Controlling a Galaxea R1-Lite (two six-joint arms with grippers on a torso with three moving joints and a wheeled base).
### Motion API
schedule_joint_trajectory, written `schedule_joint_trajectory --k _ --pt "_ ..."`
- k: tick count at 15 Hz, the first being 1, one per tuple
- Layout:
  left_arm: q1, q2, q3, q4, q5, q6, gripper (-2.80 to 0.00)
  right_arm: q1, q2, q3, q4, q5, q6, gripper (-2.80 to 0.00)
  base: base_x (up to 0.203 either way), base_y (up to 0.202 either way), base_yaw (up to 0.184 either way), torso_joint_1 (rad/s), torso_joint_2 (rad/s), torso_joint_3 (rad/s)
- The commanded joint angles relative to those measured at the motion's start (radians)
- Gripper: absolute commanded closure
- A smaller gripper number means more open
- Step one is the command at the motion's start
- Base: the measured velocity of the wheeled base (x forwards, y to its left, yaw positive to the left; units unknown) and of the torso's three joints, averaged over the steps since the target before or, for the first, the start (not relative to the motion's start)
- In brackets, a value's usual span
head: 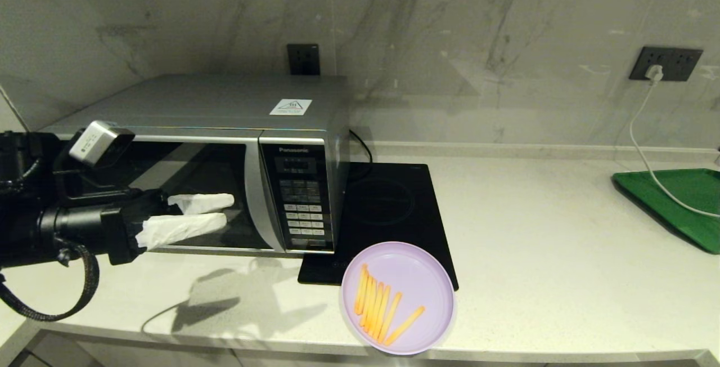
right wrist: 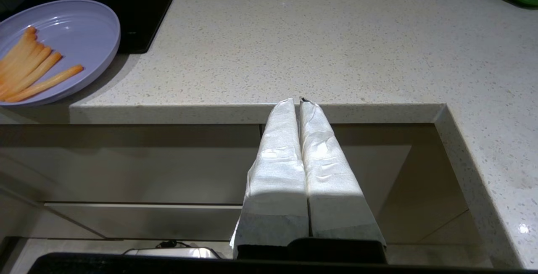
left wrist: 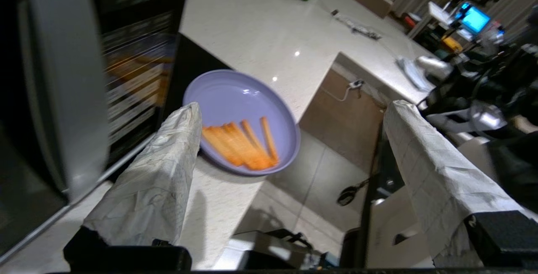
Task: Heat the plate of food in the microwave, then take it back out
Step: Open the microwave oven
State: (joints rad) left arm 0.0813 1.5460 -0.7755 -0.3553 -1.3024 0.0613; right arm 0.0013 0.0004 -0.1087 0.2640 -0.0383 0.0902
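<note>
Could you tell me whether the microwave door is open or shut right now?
Shut: the microwave door sits flush with its keypad panel, the open left gripper hovers before it, and the plate of food rests outside.

A pale speckled stone surface point(head: 534, 232) runs along a grey marble wall point(head: 427, 23) with dark veins. Two dark sockets sit in the wall: one point(head: 303, 58) at the middle, one point(head: 665, 63) toward the right with a white plug and cable point(head: 641, 147) trailing down over a green tray point(head: 675, 204) at the surface's right edge. Below the front edge are beige cabinet fronts point(right wrist: 126, 164) and a tiled floor point(left wrist: 311, 194).
</note>
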Motion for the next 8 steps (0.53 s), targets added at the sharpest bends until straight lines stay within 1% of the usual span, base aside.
schedule_joint_trajectory --k 1,2,4,6,8 --pt "0.035 0.124 0.004 -0.003 -0.015 0.096 -2.8 0.0 0.0 0.0 0.001 0.0 0.0 0.0 0.0 0.0 0.0 0.0 0.0 0.0" --pt "0.042 0.15 0.003 -0.005 -0.014 0.114 -2.8 0.0 0.001 0.0 0.001 0.0 0.0 0.0 0.0 0.0 0.0 0.0 0.0 0.0" --pt "0.049 0.183 0.003 -0.006 -0.014 0.13 -2.8 0.0 0.001 0.0 0.001 0.0 0.0 0.0 0.0 0.0 0.0 0.0 0.0 0.0" --pt "0.049 0.202 0.001 -0.007 -0.014 0.164 -2.8 0.0 0.001 0.0 0.001 0.0 0.0 0.0 0.0 0.0 0.0 0.0 0.0 0.0" --pt "0.049 0.224 -0.006 -0.008 -0.012 0.175 -2.8 0.0 0.001 0.0 0.001 0.0 0.0 0.0 0.0 0.0 0.0 0.0 0.0 0.0"
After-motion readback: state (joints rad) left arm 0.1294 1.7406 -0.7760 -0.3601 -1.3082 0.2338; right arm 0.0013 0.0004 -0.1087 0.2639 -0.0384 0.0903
